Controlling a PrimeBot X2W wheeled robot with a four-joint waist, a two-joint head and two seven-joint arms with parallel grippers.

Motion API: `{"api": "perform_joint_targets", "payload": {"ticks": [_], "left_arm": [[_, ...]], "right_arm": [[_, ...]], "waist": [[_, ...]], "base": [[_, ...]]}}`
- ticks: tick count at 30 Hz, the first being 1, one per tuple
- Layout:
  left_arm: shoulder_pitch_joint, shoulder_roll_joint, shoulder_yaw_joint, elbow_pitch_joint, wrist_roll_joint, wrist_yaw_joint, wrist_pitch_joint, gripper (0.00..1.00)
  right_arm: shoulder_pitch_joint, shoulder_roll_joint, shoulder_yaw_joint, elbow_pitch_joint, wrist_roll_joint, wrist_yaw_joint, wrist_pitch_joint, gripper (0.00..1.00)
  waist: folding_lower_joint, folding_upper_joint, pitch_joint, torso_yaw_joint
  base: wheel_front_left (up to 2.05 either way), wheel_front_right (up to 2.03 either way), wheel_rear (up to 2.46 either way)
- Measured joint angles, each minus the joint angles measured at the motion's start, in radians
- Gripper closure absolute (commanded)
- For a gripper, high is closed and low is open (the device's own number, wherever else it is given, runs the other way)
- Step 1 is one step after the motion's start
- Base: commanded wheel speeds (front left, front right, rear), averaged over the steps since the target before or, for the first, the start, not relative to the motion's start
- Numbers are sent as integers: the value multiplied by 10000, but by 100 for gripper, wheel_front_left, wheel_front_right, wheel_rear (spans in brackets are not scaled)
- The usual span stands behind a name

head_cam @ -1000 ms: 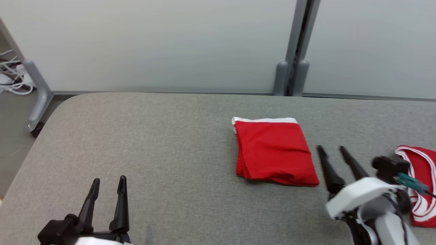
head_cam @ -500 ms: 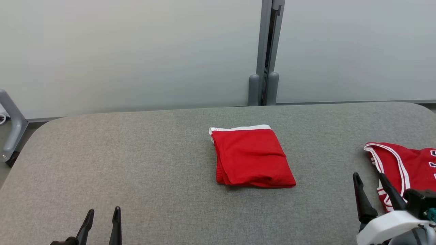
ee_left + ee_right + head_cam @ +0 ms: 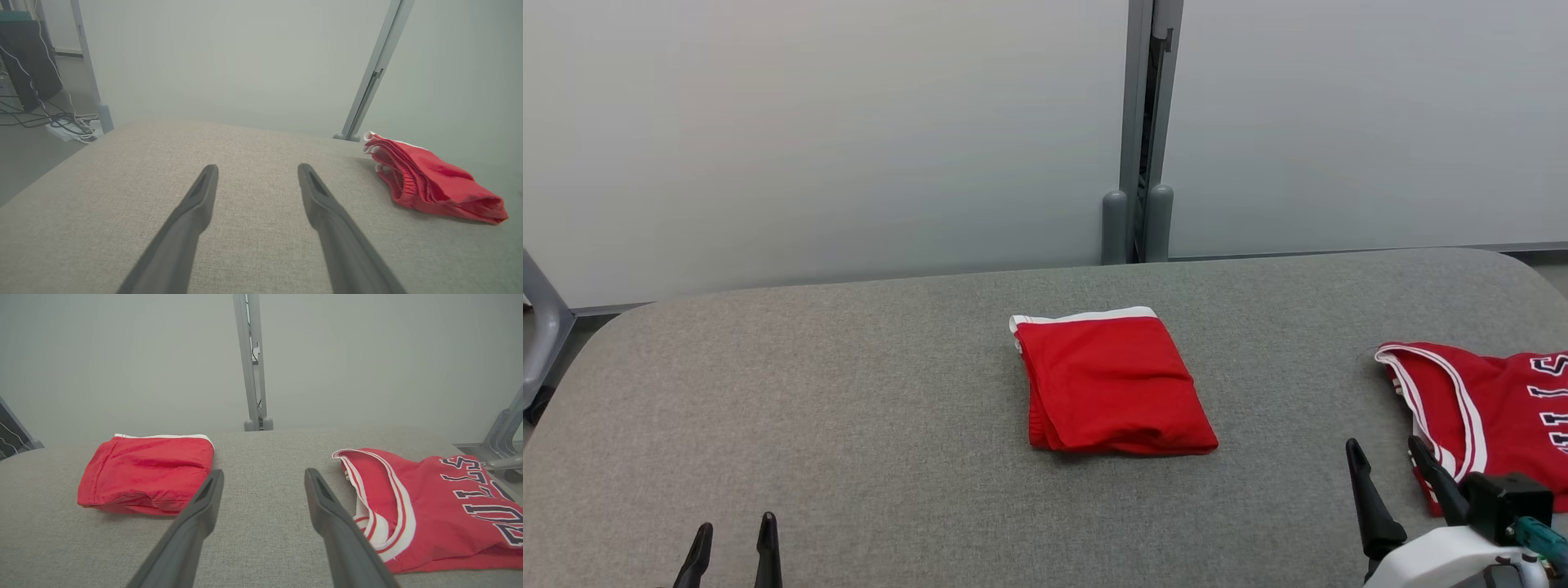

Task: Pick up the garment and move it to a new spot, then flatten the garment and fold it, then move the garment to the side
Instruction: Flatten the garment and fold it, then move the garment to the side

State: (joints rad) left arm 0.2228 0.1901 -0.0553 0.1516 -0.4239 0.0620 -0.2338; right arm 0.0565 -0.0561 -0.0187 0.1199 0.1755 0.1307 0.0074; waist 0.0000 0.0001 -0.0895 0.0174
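Right wrist view: the red jersey [image 3: 433,514] with white trim carries dark outlined letters; we read "ULLS" in part, the rest is cut off. It lies at the right end of the tabletop [image 3: 849,408], just beside the right gripper [image 3: 264,471], whose jaws are wide apart and grip nothing. We see the folded red garment [image 3: 151,469], white band on one edge, mid tabletop and well apart from the jersey. The left gripper [image 3: 257,167] hangs over bare tabletop, jaws open and empty. Against a second ago the head camera has turned and more jersey shows. The right gripper, then just beside the folded garment, now sits clear of it. The fold looks unchanged.
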Motion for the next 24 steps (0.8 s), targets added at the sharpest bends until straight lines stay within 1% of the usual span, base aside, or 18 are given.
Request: {"api": "perform_joint_targets", "payload": {"ticks": [9,24], "left_arm": [[-31,-33,58,-157,-19,-8,-138,0],[-52,-35,-94,-157,-171,-38,27,0]], "right_arm": [[-42,-71,284,-21,125,0,-46,0],[-49,-29,232,29,242,0,130,0]], "waist": [[0,0,9,-2],[0,0,28,-5]], "base": [[0,0,0],[0,0,0]]}}
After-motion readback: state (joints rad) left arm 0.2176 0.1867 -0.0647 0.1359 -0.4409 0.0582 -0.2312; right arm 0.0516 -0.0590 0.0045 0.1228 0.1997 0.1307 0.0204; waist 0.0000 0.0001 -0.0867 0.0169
